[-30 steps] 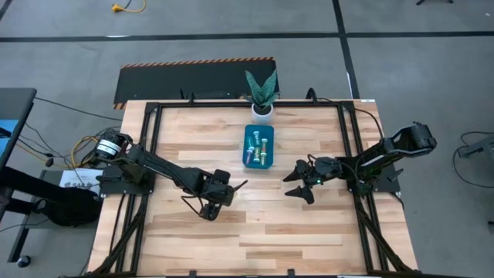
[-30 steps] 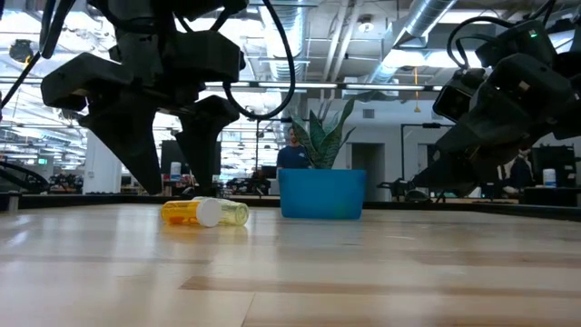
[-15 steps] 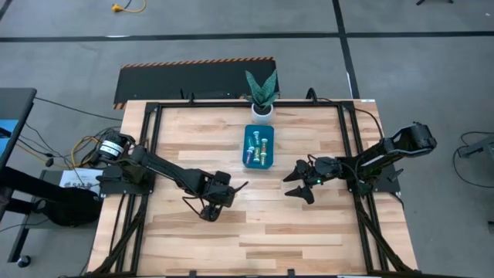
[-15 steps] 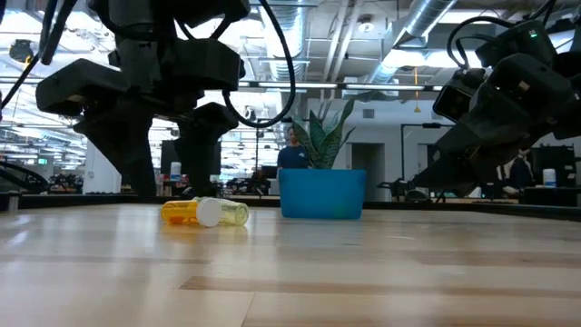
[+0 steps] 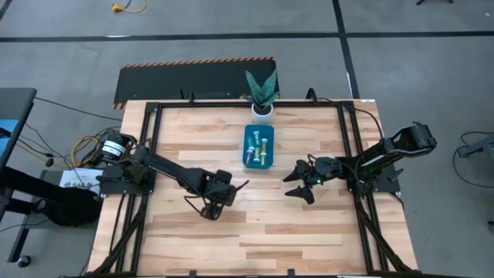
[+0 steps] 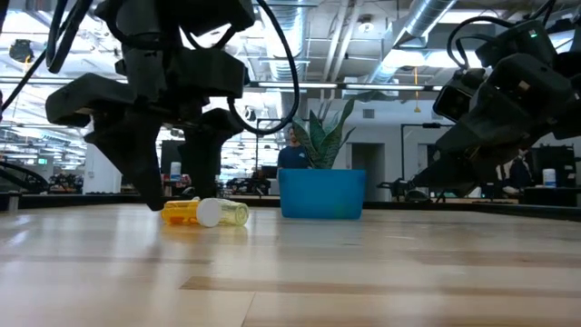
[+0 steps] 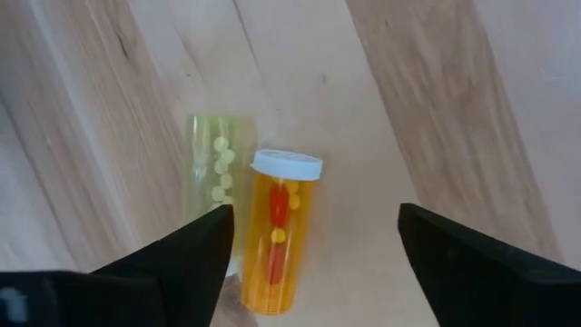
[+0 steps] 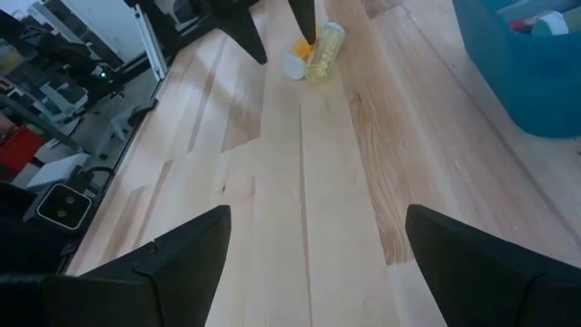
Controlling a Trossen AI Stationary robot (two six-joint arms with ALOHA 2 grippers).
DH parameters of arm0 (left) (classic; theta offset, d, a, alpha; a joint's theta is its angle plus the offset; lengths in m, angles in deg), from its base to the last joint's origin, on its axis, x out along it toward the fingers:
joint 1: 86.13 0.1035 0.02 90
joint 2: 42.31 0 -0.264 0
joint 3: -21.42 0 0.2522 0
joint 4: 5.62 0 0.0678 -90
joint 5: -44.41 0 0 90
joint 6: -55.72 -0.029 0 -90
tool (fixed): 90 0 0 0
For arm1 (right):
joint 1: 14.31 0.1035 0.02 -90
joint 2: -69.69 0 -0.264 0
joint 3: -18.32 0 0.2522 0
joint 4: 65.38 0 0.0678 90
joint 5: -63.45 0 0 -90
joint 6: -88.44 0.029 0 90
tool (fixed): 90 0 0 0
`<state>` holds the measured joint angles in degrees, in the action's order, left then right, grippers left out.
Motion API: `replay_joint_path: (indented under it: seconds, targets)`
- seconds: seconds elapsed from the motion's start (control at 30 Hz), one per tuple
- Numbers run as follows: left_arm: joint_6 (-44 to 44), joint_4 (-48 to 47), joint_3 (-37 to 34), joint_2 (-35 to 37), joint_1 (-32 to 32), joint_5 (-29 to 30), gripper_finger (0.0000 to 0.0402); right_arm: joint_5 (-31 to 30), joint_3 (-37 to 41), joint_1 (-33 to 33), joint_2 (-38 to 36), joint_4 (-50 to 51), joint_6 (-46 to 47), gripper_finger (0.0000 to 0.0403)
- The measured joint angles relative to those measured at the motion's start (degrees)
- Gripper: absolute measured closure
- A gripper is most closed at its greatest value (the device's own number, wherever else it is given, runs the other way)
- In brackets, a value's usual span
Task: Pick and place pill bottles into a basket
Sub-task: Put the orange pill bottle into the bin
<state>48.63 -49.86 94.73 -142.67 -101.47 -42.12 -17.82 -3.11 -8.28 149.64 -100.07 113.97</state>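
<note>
Orange pill bottle [image 7: 277, 234], white cap, lies on the bench [image 5: 309, 224] w/ a yellow-green bottle [image 7: 215, 173] touching alongside. Left pincer [image 7: 313, 250], fingers apart, straddles the orange one. Teal basket [image 5: 257, 163] nearby holds more bottles. Right pincer [image 5: 297, 185] open, well apart.

A robotics lab in an open industrial hall: exposed silver ceiling ducts [image 6: 427, 23], grey concrete floor [image 5: 417, 77] with dark lines, and a black-framed wooden table [image 5: 255, 232] carrying two arms.
</note>
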Motion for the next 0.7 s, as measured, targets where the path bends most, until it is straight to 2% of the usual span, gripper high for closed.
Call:
replay_joint_path:
  seconds: [0.4, 0.7]
  targets:
    - [-0.7, 0.0, 0.0, 0.0, 0.3, 0.0, 0.0228, 0.0, 0.0, 0.0, 0.0, 0.0, 0.0, 0.0076]
    - [-1.5, 0.0, 0.0, 0.0, 0.4, -0.2, 0.0266, 0.0, 0.0, 0.0, 0.0, 0.0, 0.0, 0.0076]
